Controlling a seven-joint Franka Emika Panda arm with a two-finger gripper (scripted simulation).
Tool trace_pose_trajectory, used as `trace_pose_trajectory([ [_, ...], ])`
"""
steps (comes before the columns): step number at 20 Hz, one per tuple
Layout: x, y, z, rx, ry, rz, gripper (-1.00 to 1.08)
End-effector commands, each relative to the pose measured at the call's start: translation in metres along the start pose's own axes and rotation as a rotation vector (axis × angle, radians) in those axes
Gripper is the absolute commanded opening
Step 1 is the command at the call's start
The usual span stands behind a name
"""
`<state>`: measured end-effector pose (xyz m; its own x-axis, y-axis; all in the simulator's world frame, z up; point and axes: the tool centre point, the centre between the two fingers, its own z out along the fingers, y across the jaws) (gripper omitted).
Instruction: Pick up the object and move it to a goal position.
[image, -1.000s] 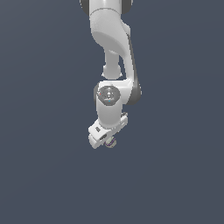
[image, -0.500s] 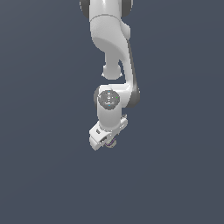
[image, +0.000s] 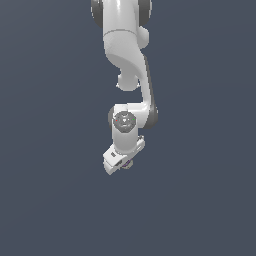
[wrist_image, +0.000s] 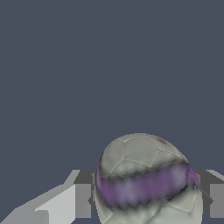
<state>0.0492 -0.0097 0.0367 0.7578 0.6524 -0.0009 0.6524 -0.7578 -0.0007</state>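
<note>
Flat slate-grey background fills both views, with no edge, table or horizon to be made out in it.

In the exterior view, the white arm (image: 125, 50) comes down from the top edge near the middle, bends through a dark-jointed elbow, and ends in a round wrist joint (image: 124, 121) with a grey face. Below that joint the white gripper (image: 123, 164) tilts down toward the exterior view's left. Just under its lower end, slightly toward the exterior view's right, a small dark-and-purple bit of the ball (image: 128, 165) peeks out, touching the gripper; most of it is hidden by the white body.

The wrist view shows the ball (wrist_image: 146, 181) close up: greyish-beige panels like a football, a purple band running across its middle, and darker seams and patches. A grey finger (wrist_image: 83, 199) stands against one side of it and another finger (wrist_image: 215, 199) against the opposite side, but the jaws are still open around the ball and don't hold it yet. Beyond the first finger a pale wedge of the gripper body (wrist_image: 48, 205) runs off toward the corner.
</note>
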Motion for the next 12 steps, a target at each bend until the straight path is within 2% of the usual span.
trace_pose_trajectory([
  [1, 0.0006, 0.0003, 0.0001, -0.001, 0.001, 0.0, -1.0],
  [12, -0.0011, 0.0016, -0.0003, -0.001, 0.001, 0.0, -1.0],
])
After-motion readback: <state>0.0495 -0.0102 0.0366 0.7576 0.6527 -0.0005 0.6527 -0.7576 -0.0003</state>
